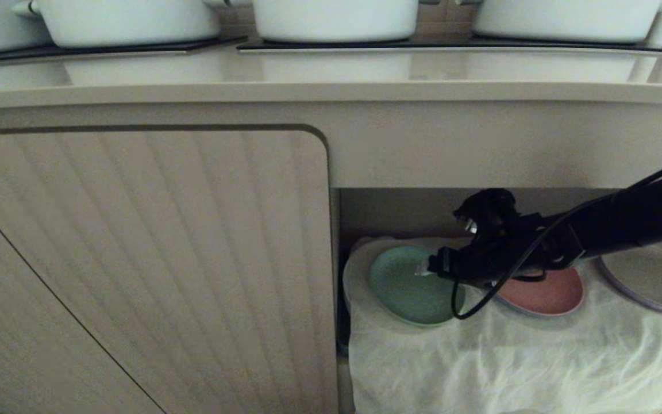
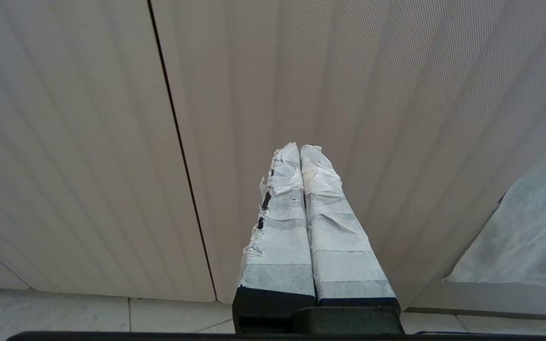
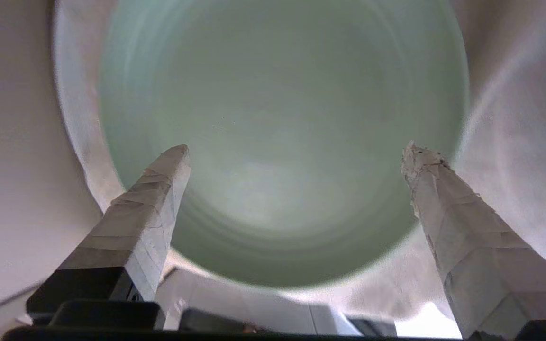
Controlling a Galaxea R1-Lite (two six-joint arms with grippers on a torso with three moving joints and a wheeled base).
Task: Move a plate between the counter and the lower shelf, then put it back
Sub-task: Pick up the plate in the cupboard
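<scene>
Left gripper (image 2: 301,149) with taped fingers (image 2: 277,237) pressed together, pointing at ribbed cabinet door (image 2: 88,142); white cloth (image 2: 529,237) off to one side.

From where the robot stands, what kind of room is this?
Most likely a kitchen: white pots sit on a cooktop set into the counter, and plates, one green and one pink, lie in a cloth-lined cubby below.

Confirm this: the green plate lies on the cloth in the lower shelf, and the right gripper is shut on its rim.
Not shut. The right wrist view shows the right gripper open, fingers spread above the green plate, gripping nothing. The plate does lie on the cloth in the lower shelf.
</scene>
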